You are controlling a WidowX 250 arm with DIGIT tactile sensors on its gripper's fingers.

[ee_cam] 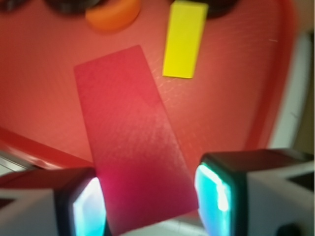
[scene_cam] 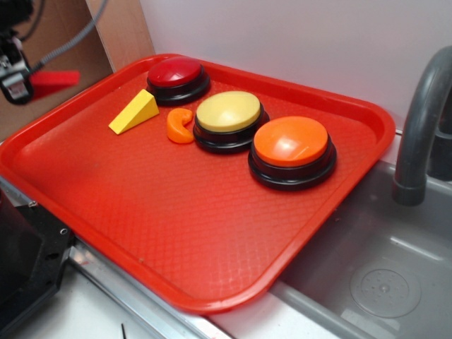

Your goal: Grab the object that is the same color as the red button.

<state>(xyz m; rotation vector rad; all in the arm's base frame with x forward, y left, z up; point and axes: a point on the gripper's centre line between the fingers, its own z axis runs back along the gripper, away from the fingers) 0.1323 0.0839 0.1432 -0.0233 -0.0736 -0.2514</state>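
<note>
Clamping the red wedge (ee_cam: 135, 142) between its two fingers (ee_cam: 88, 206), the pincer (ee_cam: 147, 201) hung up at the far left of the exterior view, above and outside the red tray (scene_cam: 212, 233), so the block was off the tray and in the air. In the wrist view the wedge ran long-ways out from between the pads, its near end gripped across the narrow width, which looked like the sensible way to take a long low piece: the flat sides gave the pads something to bear on. From outside, the same block (scene_cam: 55, 80) showed as a red sliver sticking out sideways from the pincer (scene_cam: 21, 81).

On the tray the red button (scene_cam: 176, 75) sat at the back corner, with the yellow-topped button (scene_cam: 228, 113) and the orange-topped button (scene_cam: 291, 145) in a diagonal row toward the sink (scene_cam: 381, 275). The yellow wedge (scene_cam: 135, 113) lay just in front of the red button, and the small curved orange piece (scene_cam: 181, 127) sat against the yellow-topped button's base. Both were left where they lay, being the wrong colour.

Judged from this, the grab was made and the block was lifted clear; the one risk was that the long free end could lever it loose
</note>
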